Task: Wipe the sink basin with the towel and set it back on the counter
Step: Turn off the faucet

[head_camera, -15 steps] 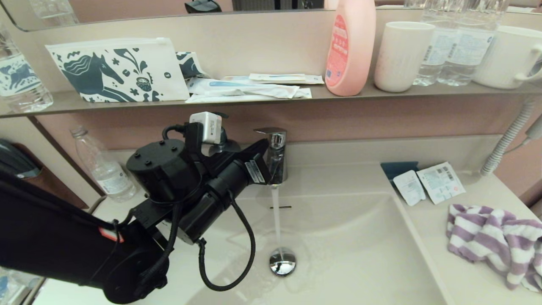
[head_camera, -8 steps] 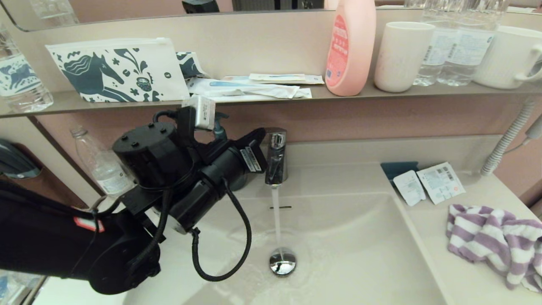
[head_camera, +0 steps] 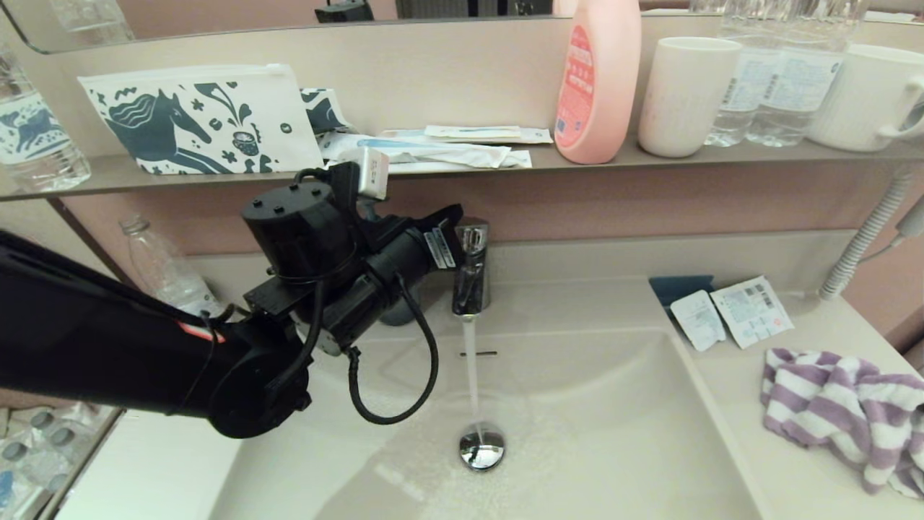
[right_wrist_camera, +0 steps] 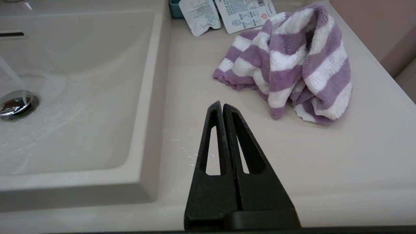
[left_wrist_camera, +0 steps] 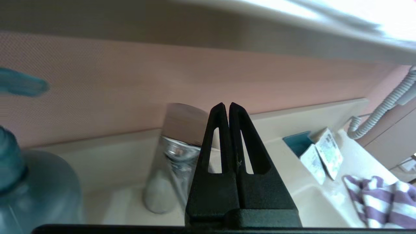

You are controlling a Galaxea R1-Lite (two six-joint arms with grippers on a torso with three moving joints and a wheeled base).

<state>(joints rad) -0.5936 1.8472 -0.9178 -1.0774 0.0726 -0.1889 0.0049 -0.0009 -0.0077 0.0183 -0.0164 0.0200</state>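
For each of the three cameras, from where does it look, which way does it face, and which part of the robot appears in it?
Head view: from the robot's head, forward and down at the sink basin, running faucet and shelf; the left arm shows, reaching toward the faucet.
Left wrist view: behind the shut left gripper, facing the faucet and the pink wall.
Right wrist view: behind the shut right gripper, above the counter, facing the towel.
Shared: all three show the towel lying on the counter beside the paper sachets.
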